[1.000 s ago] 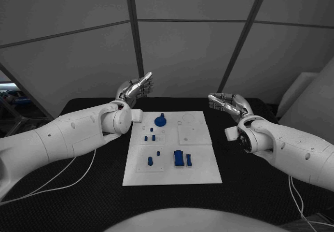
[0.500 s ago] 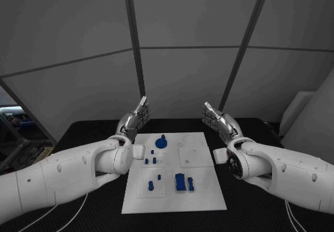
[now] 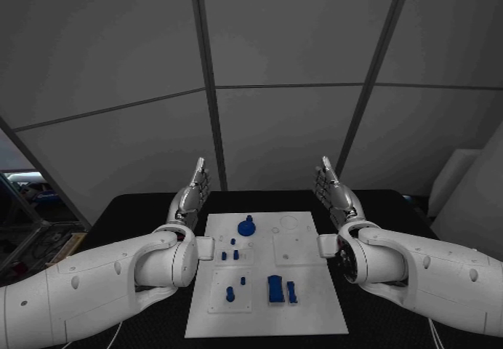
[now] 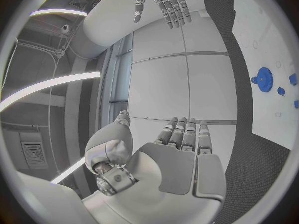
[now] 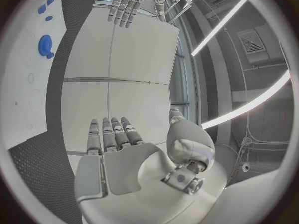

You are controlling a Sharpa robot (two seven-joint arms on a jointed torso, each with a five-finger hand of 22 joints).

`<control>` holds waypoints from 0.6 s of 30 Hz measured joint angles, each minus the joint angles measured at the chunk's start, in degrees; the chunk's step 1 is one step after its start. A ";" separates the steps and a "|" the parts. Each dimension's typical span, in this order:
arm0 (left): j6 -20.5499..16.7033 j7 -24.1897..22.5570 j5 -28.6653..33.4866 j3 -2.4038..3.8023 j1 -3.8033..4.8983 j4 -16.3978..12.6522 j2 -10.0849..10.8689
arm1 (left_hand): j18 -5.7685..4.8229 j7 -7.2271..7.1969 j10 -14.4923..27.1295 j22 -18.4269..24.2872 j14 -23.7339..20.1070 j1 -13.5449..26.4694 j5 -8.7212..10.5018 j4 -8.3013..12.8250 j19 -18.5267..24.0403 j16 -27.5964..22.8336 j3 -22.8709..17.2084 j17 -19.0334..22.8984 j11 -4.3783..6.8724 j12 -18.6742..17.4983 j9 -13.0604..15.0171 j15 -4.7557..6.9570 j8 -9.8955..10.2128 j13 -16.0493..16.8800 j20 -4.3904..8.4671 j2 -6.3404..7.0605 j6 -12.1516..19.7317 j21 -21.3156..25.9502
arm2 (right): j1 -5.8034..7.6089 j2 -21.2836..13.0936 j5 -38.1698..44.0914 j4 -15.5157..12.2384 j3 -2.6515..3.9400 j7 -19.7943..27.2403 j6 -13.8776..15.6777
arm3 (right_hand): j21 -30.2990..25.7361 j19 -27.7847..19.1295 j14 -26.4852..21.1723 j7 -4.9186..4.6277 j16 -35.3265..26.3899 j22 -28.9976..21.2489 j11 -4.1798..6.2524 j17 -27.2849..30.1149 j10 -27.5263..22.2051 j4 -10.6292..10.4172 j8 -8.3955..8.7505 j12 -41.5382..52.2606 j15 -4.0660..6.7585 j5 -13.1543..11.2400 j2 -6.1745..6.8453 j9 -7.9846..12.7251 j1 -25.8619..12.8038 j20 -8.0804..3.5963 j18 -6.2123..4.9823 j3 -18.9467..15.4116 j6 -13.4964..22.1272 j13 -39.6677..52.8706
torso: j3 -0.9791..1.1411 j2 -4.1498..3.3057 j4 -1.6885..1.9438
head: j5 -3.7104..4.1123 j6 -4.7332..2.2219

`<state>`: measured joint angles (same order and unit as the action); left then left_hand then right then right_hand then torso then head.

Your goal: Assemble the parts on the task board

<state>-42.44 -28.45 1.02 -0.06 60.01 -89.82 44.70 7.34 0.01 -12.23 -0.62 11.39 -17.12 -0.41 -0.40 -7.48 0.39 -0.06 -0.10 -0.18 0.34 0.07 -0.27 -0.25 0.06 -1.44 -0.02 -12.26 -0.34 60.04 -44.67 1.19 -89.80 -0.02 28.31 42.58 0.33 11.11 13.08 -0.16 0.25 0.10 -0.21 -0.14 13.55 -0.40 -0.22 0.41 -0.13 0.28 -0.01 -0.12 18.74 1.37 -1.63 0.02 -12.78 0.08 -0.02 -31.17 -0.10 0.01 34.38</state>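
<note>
**Both hands raised flat above the far end of the board**

Nearest me on the task board (image 3: 315, 323), I see a tall blue block (image 3: 275, 288) with a slimmer blue piece (image 3: 291, 292) just beside it on its right, both standing near the front right of the white plate. A little to their left stands a small blue peg (image 3: 230, 294) on a raised square panel, and slightly farther back a tiny blue stud (image 3: 243, 280).

Moving up the board, I see a cluster of small blue pegs (image 3: 230, 255) on the left half, and to their right a bare raised square panel (image 3: 294, 249). Near the far edge sits a round blue gear (image 3: 246, 227) with a knob on top; from the left wrist camera it (image 4: 264, 79) reads clearly as a toothed disc lying on the white plate.

Beyond that, my left hand (image 3: 191, 195) stands upright off the far left corner of the board, fingers straight and close together, holding nothing (the palm is flat in the wrist view (image 4: 181, 157)). My right hand (image 3: 334, 190) mirrors it off the far right corner, fingers likewise extended side by side and empty, as its own wrist camera (image 5: 118, 154) confirms. Both are lifted well above the black table (image 3: 137, 211), touching none of the parts.
</note>
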 measured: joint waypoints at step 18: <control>-1.34 -0.12 -0.20 0.01 0.01 -0.04 -0.01 | 0.04 0.02 10.35 0.55 -9.63 11.31 0.22 0.00 7.20 -0.19 0.00 0.05 0.21 0.00 0.01 0.29 -0.02 0.01 1.43 -0.01 10.41 0.00 | 0.00 -0.01 -1.17 -0.01 0.00 0.59 1.11 | 0.00 -5.52 -6.66 0.24 0.00 -0.04 0.27 0.06 -6.90 0.00 0.00 -0.21 0.13 0.00 0.07 0.05 -9.58 -1.24 1.26 0.00 6.50 0.01 | 0.02 -0.01 0.10 | 0.00 -0.01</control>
<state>-43.78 -28.57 0.83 -0.05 60.02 -89.86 44.69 7.38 0.03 -1.88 -0.07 1.76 -5.81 -0.19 -0.40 -0.28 0.20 -0.06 -0.05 0.03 0.34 0.08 0.02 -0.27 0.07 -0.02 -0.03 -1.85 -0.34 60.04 -44.68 0.02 -89.81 -0.03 28.90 43.69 0.33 5.59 6.42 0.08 0.26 0.05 0.06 -0.08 6.65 -0.41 -0.22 0.20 0.00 0.28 0.07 -0.07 9.16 0.12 -0.37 0.02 -6.28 0.10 0.00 -31.18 0.00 0.01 34.37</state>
